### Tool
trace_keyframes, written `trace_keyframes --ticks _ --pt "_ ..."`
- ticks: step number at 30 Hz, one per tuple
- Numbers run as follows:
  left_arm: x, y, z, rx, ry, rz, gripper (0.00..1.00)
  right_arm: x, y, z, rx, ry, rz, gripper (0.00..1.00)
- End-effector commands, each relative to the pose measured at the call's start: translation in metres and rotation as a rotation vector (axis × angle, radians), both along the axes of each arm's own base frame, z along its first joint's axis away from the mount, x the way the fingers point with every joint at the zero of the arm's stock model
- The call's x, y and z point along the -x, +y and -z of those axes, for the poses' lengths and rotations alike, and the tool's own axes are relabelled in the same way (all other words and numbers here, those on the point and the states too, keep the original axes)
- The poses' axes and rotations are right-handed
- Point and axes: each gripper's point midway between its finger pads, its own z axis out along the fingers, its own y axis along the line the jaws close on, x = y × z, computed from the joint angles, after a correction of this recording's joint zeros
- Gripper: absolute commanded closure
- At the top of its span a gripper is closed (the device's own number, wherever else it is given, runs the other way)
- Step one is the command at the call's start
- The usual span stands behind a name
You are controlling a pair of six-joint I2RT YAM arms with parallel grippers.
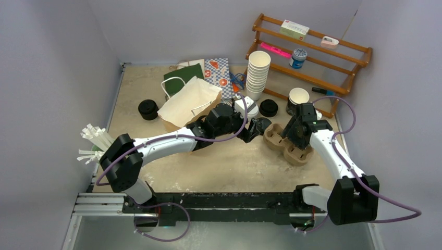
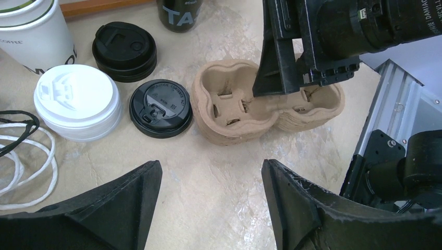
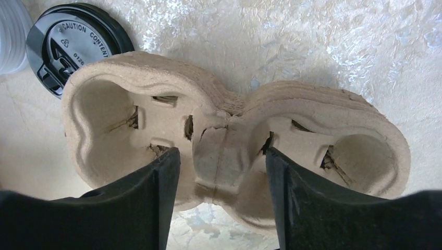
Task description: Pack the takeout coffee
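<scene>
- My right gripper (image 3: 221, 156) stands open astride the carrier's (image 3: 130, 60) middle ridge, holding nothing. Closing off-centre could crush or tilt the soft pulp.
- My left gripper (image 2: 211, 166) hangs open and empty close by, so the arms could clash.
- The black lid lies just beside the carrier, with the white lids (image 2: 73, 99) next to it. Dragging the carrier could shift them.

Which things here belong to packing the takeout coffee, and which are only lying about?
Job: white lids, black lid, pulp carrier, paper bag.
Lying about: stack of white cups, lidless dark cup, wooden rack, spare black lid.
</scene>
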Motion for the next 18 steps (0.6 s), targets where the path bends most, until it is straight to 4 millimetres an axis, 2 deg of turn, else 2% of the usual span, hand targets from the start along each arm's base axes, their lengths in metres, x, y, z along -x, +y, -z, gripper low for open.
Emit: trace_keyframes --ticks 1,5,11,18 --pt "-0.003 -0.009 -0.033 0.061 -0.061 0.017 0.26 0.001 0.0 -0.002 -0.003 -0.009 0.014 0.41" --pt "-0.004 -0.007 -0.032 0.048 -0.071 0.011 0.26 0.004 -0.003 -0.015 0.007 -0.024 0.023 0.54" --pt "-0.007 -0.009 -0.027 0.03 -0.066 0.007 0.26 0.011 -0.003 -0.038 -0.001 -0.08 0.024 0.64" --pt "-0.006 -0.015 -0.024 0.042 -0.042 0.022 0.27 0.018 0.0 -0.045 -0.022 -0.093 0.014 0.67"
